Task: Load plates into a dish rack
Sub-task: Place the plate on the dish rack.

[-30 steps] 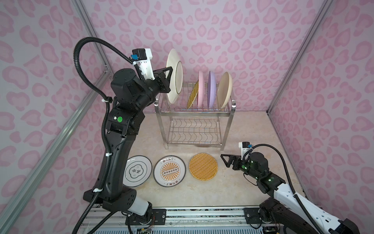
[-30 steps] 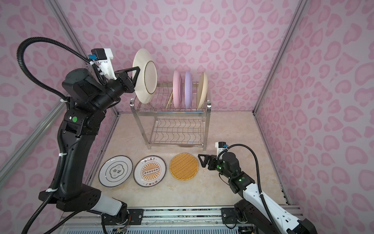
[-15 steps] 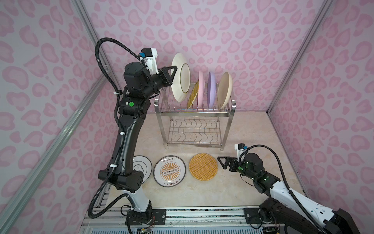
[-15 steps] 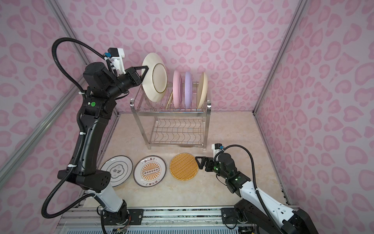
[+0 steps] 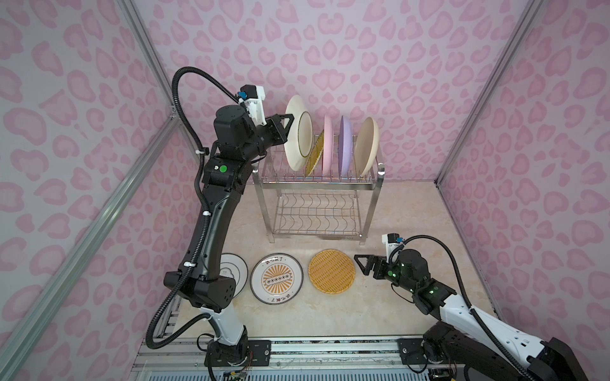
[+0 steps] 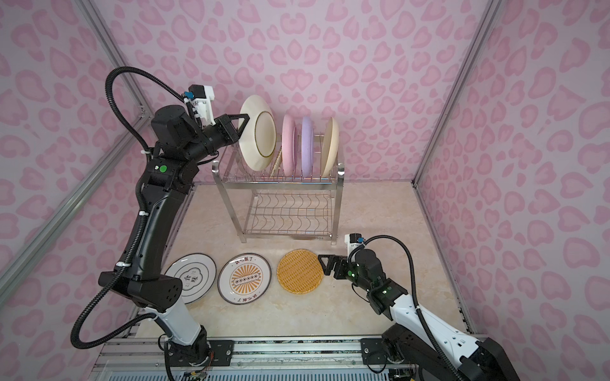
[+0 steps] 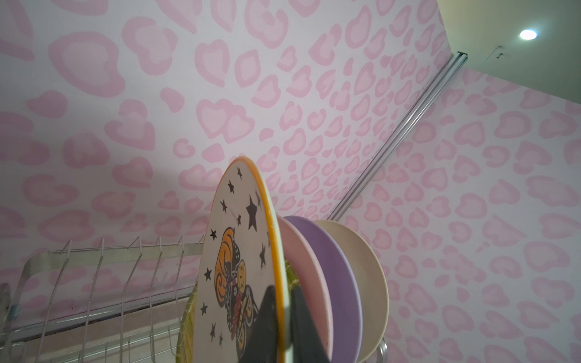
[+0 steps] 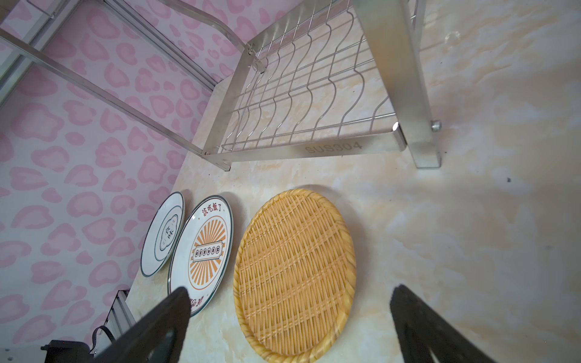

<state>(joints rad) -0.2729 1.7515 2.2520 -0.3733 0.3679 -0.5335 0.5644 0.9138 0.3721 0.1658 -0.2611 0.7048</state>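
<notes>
My L claw [image 5: 290, 122] clamped on star plate [image 7: 239, 267] at rack [image 5: 317, 186]; R claw [image 5: 362, 264] apart, low over beige marbled tabletop [image 5: 399, 204]. Pink blotch-print walls [image 5: 363, 49], alu rails [image 5: 462, 109].

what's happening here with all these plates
The left gripper is shut on the rim of a star plate, holding it upright over the top tier of the dish rack, beside a yellow woven plate, a pink plate, a lilac plate and a cream plate already racked. The right gripper hangs open next to a second woven plate on the table. A sunburst plate and a dark-rimmed plate lie flat there too.
</notes>
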